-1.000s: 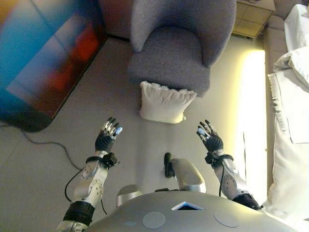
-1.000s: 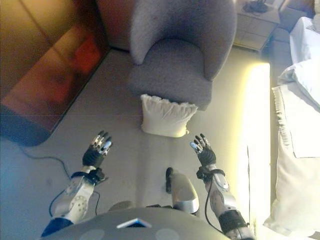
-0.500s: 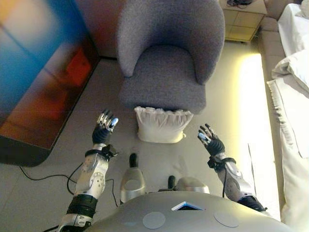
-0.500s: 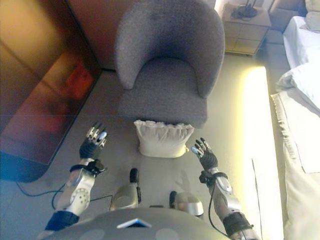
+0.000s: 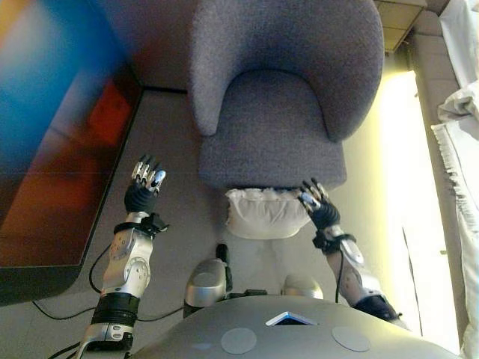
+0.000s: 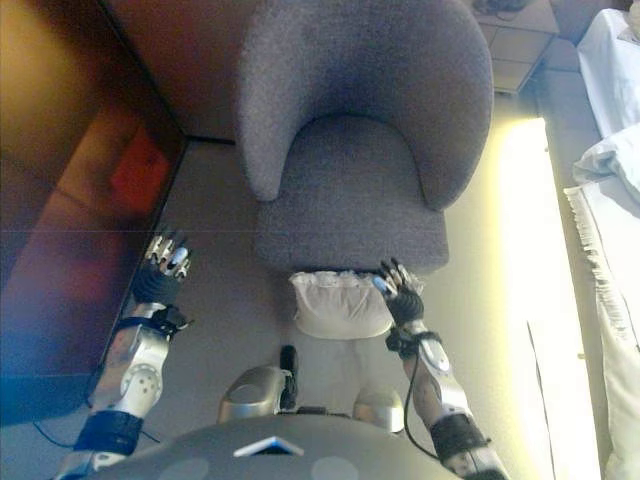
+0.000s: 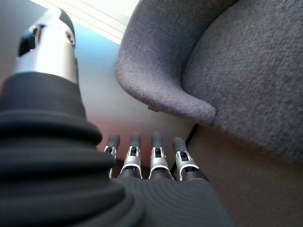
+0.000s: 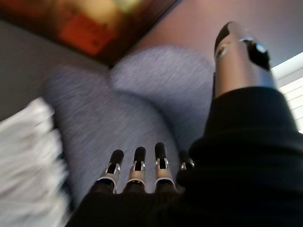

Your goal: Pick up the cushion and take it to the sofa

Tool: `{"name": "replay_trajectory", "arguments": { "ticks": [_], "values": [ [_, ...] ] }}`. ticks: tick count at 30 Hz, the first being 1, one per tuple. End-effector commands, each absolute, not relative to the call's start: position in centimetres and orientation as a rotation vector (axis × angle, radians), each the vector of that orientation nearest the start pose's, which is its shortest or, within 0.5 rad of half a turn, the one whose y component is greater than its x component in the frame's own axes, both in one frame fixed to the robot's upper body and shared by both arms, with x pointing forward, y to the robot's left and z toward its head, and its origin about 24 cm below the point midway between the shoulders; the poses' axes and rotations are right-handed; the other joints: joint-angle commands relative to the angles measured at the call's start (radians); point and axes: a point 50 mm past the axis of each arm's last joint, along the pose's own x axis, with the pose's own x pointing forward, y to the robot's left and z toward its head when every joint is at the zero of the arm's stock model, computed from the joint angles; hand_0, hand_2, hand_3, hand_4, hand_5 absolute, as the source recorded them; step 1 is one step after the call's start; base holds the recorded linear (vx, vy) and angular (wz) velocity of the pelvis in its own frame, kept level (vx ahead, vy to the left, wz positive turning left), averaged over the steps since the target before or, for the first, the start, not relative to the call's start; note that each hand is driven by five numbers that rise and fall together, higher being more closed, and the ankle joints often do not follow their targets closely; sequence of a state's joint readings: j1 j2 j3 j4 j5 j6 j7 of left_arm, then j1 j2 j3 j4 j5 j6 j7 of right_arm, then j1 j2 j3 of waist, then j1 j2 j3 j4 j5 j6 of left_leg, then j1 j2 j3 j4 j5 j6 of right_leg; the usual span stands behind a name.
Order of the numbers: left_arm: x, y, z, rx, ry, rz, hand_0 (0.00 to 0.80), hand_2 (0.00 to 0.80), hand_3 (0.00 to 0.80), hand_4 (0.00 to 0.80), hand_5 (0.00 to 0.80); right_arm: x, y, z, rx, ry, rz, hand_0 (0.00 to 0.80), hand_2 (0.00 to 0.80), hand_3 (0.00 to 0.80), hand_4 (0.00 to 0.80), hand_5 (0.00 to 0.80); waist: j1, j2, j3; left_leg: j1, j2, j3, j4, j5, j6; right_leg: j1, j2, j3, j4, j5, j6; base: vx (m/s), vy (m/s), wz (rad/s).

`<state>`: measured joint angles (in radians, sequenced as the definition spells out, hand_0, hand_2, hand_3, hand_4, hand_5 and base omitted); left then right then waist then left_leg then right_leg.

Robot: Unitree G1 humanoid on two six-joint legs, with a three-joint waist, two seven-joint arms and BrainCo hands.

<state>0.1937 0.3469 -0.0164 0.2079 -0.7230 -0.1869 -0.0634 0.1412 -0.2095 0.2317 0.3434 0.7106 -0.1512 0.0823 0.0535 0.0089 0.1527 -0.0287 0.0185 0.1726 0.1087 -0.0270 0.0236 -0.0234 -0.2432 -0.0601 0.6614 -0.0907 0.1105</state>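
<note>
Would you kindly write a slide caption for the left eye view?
Both open hands, left hand and right hand, flank a white cushion on the floor against a grey armchair.

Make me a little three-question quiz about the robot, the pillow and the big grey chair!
1. True or false: the white cushion lies on the floor against the front of the grey armchair.
2. Which hand is closer to the cushion?
A. The left hand
B. The right hand
3. Fill in the missing word: the fingers of both hands are ____, and they hold nothing.

Key:
1. True. The cushion is on the floor, not on the seat.
2. B. The right hand is at the cushion's edge, while the left hand is off to the side, over the floor.
3. Open. The fingers point straight out in both wrist views.
</note>
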Motion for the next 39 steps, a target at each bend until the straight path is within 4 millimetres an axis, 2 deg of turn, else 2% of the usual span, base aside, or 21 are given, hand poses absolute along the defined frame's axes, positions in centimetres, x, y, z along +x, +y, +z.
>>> {"name": "replay_trajectory", "arguments": {
  "ticks": [1,2,3,5,6,8,11,13,16,17,18,19,20,21,23,26,27,29,32,35,39],
  "values": [
    [19.1,25.0,0.4,-0.316,0.079,0.103,0.000,0.000,0.000,0.000,0.000,19.6,-16.6,-5.1,0.475,0.322,0.034,0.000,0.000,0.000,0.000,0.000,0.016,-0.016,-0.063,-0.098,0.007,-0.044,0.019,0.041,-0.008,-0.019,-0.057,-0.077,-0.154,0.199,0.014,0.300,-0.083,-0.15],
    [19.0,25.1,0.5,-0.316,0.074,0.099,0.000,0.000,0.000,0.000,0.000,19.5,-16.6,-5.1,0.475,0.322,0.036,0.000,0.000,0.000,0.000,0.000,0.010,-0.021,-0.057,-0.084,0.006,-0.047,0.023,0.033,-0.014,-0.024,-0.066,-0.088,-0.203,0.198,0.015,0.309,-0.196,-0.14],
    [18.9,25.4,0.7,-0.315,0.061,0.097,0.000,0.000,0.000,0.000,0.000,19.5,-16.7,-5.0,0.471,0.320,0.042,0.000,0.000,0.000,0.000,0.000,-0.006,-0.034,-0.047,-0.055,0.008,-0.053,0.031,0.007,-0.032,-0.063,-0.086,-0.090,-0.332,0.217,0.022,0.249,-0.183,-0.22],
    [18.8,25.5,0.7,-0.316,0.058,0.099,0.000,0.000,0.000,0.000,0.000,19.4,-16.8,-5.0,0.472,0.321,0.043,0.000,0.000,0.000,0.000,0.000,-0.015,-0.036,-0.037,-0.040,0.012,-0.058,0.039,-0.010,-0.039,-0.063,-0.089,-0.091,-0.376,0.221,0.026,0.206,-0.182,-0.18],
    [18.5,25.8,0.6,-0.319,0.050,0.105,0.000,0.000,0.000,0.000,0.000,19.3,-17.1,-4.9,0.478,0.322,0.047,0.000,0.000,0.000,0.000,0.000,-0.037,-0.057,-0.029,-0.023,0.024,-0.056,0.060,-0.050,-0.059,-0.084,-0.103,-0.069,-0.515,0.251,0.054,0.310,-0.270,0.12],
    [18.2,26.0,0.7,-0.322,0.038,0.097,0.000,0.000,0.000,0.000,0.000,19.5,-17.3,-4.7,0.478,0.320,0.057,0.000,0.000,0.000,0.000,0.000,-0.056,-0.081,-0.023,0.003,0.031,-0.062,0.091,-0.109,-0.075,-0.111,-0.121,-0.054,-0.641,0.347,0.096,0.407,-0.295,0.14],
    [17.6,26.4,0.7,-0.374,0.031,0.114,0.000,0.000,0.000,0.000,0.000,20.3,-17.3,-4.6,0.479,0.327,0.073,0.000,0.000,0.000,0.000,0.000,-0.060,-0.090,-0.026,0.045,0.056,-0.074,0.112,-0.165,-0.085,-0.145,-0.132,-0.049,-0.679,0.387,0.116,0.375,-0.210,0.15],
    [17.2,26.4,0.2,-0.489,0.039,0.117,0.000,0.000,0.000,0.000,0.000,20.8,-17.2,-4.5,0.474,0.332,0.093,0.000,0.000,0.000,0.000,0.000,-0.056,-0.091,-0.031,0.062,0.076,-0.086,0.136,-0.190,-0.094,-0.139,-0.137,-0.036,-0.643,0.366,0.117,0.343,-0.191,0.50],
    [17.4,25.8,0.0,-0.441,0.063,0.107,0.000,0.000,0.000,0.000,0.000,21.2,-16.7,-4.6,0.470,0.340,0.094,0.000,0.000,0.000,0.000,0.000,-0.066,-0.080,-0.044,0.063,0.125,-0.122,0.174,-0.171,-0.117,-0.131,-0.094,0.012,-0.588,0.296,0.112,0.332,-0.185,0.27],
    [17.5,25.7,0.0,-0.424,0.077,0.111,0.000,0.000,0.000,0.000,0.000,21.1,-16.6,-4.5,0.462,0.349,0.097,0.000,0.000,0.000,0.000,0.000,-0.071,-0.074,-0.048,0.072,0.144,-0.126,0.183,-0.152,-0.123,-0.132,-0.081,0.011,-0.566,0.272,0.109,0.289,-0.161,0.45],
    [17.6,25.6,0.1,-0.408,0.081,0.114,0.000,0.000,0.000,0.000,0.000,21.1,-16.5,-4.4,0.452,0.355,0.098,0.000,0.000,0.000,0.000,0.000,-0.080,-0.069,-0.052,0.076,0.169,-0.116,0.204,-0.117,-0.133,-0.130,-0.066,0.007,-0.551,0.248,0.104,0.211,-0.124,0.48],
    [17.8,25.4,0.2,-0.394,0.080,0.111,0.000,0.000,0.000,0.000,0.000,21.0,-16.6,-4.3,0.438,0.362,0.096,0.000,0.000,0.000,0.000,0.000,-0.084,-0.063,-0.054,0.048,0.195,-0.110,0.261,-0.048,-0.152,-0.116,-0.048,-0.003,-0.546,0.223,0.089,0.168,-0.131,0.46],
    [18.3,25.1,0.4,-0.383,0.083,0.109,0.000,0.000,0.000,0.000,0.000,20.9,-16.9,-4.3,0.413,0.361,0.086,0.000,0.000,0.000,0.000,0.000,-0.084,-0.062,-0.051,-0.005,0.210,-0.107,0.348,0.011,-0.165,-0.095,-0.037,-0.020,-0.544,0.206,0.067,0.146,-0.116,0.57],
    [18.5,24.8,0.4,-0.385,0.093,0.110,0.000,0.000,0.000,0.000,0.000,20.8,-17.3,-4.3,0.382,0.354,0.078,0.000,0.000,0.000,0.000,0.000,-0.081,-0.060,-0.049,-0.045,0.216,-0.105,0.386,0.041,-0.170,-0.076,-0.030,-0.041,-0.545,0.196,0.053,0.149,-0.049,0.76],
    [18.8,24.3,-0.2,-0.392,0.123,0.119,0.000,0.000,0.000,0.000,0.000,20.8,-18.1,-4.2,0.334,0.336,0.063,0.000,0.000,0.000,0.000,0.000,-0.077,-0.049,-0.050,-0.069,0.227,-0.086,0.335,0.068,-0.179,-0.039,-0.036,-0.082,-0.556,0.180,0.045,0.118,0.109,0.64],
    [19.4,24.0,-0.8,-0.245,0.155,0.097,0.000,0.000,0.000,0.000,0.000,20.7,-18.9,-3.8,0.278,0.288,0.045,0.000,0.000,0.000,0.000,0.000,-0.065,-0.009,-0.048,-0.080,0.255,-0.029,0.078,0.143,-0.200,-0.015,-0.050,-0.134,-0.562,0.153,0.070,0.100,0.263,0.37],
    [19.5,23.9,-1.1,-0.210,0.176,0.095,0.000,0.000,0.000,0.000,0.000,20.7,-19.0,-3.7,0.259,0.281,0.037,0.000,0.000,0.000,0.000,0.000,-0.055,-0.003,-0.043,-0.100,0.256,-0.060,0.063,0.177,-0.210,-0.008,-0.053,-0.135,-0.556,0.143,0.072,0.089,0.214,0.43],
    [19.9,23.7,-1.5,-0.207,0.201,0.075,0.000,0.000,0.000,0.000,0.000,21.0,-19.3,-3.6,0.232,0.280,0.020,0.000,0.000,0.000,0.000,0.000,-0.059,-0.007,-0.042,-0.088,0.236,-0.079,0.046,0.113,-0.198,-0.007,-0.088,-0.137,-0.549,0.146,0.087,0.092,0.144,0.29],
    [19.8,23.5,-1.2,-0.231,0.191,0.030,0.000,0.000,0.000,0.000,0.000,20.5,-19.5,-3.8,0.302,0.287,0.022,0.000,0.000,0.000,0.000,0.000,-0.067,-0.008,-0.044,-0.044,0.219,-0.046,0.028,0.070,-0.188,-0.006,-0.134,-0.142,-0.549,0.180,0.108,0.109,0.082,-0.07],
    [20.0,23.3,-0.8,-0.298,0.178,-0.002,0.000,0.000,0.000,0.000,0.000,20.1,-19.0,-4.1,0.400,0.288,0.029,0.000,0.000,0.000,0.000,0.000,-0.071,-0.012,-0.054,-0.022,0.204,-0.026,0.007,0.061,-0.175,0.009,-0.140,-0.143,-0.576,0.197,0.114,0.107,0.029,-0.26],
    [20.3,22.6,-0.8,-0.370,0.170,-0.020,0.000,0.000,0.000,0.000,0.000,20.1,-18.3,-4.4,0.455,0.296,0.041,0.000,0.000,0.000,0.000,0.000,-0.070,-0.016,-0.066,0.001,0.205,-0.005,-0.020,0.061,-0.171,0.023,-0.131,-0.160,-0.608,0.204,0.121,0.059,-0.012,-0.19]
  ]
}}
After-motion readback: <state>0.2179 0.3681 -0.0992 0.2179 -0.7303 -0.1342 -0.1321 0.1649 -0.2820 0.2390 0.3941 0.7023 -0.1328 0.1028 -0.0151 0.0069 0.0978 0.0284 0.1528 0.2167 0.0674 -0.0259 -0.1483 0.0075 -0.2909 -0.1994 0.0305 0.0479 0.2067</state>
